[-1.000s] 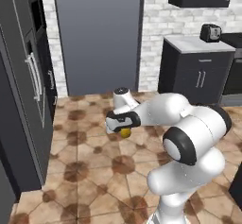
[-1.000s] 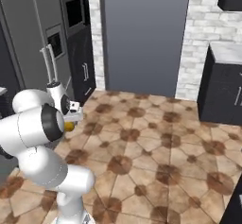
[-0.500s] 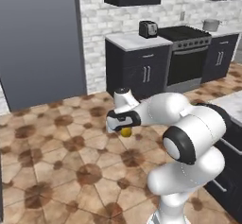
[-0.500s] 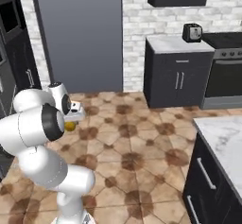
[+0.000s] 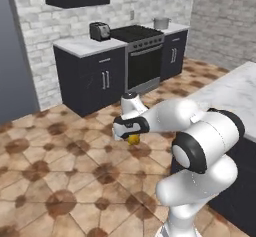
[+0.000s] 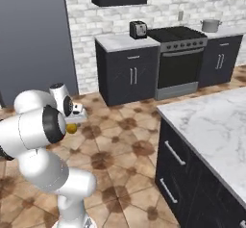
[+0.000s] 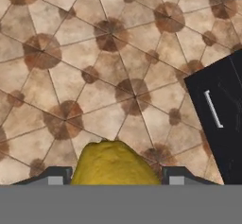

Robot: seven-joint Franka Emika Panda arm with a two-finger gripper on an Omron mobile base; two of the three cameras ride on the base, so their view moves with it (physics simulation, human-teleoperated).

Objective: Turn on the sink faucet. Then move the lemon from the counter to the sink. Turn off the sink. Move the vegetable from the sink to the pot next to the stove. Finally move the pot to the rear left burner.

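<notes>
My gripper [image 5: 132, 138] is shut on the yellow lemon [image 5: 133, 140], held above the tiled floor in front of the arm. From the right base camera the lemon [image 6: 72, 128] peeks out beside the hand, and in the hand view it [image 7: 113, 164] sits between the two fingertips [image 7: 56, 176]. The black stove [image 5: 142, 56] stands against the back brick wall, and the grey pot [image 5: 161, 23] rests on the counter just right of it. The same stove [image 6: 180, 58] and pot [image 6: 210, 26] appear at the right in the right base view. The sink and faucet are out of view.
A toaster [image 5: 100, 31] sits on the marble-topped dark cabinet [image 5: 90, 76] left of the stove. A marble island counter [image 6: 216, 126] with dark drawers is close on my right. A dark cabinet corner [image 7: 222, 119] shows below the hand. Open tiled floor lies ahead.
The whole scene has swung: the fridge side slid out to the left and the stove, pot and island came into view. The arm keeps its pose with the lemon held.
</notes>
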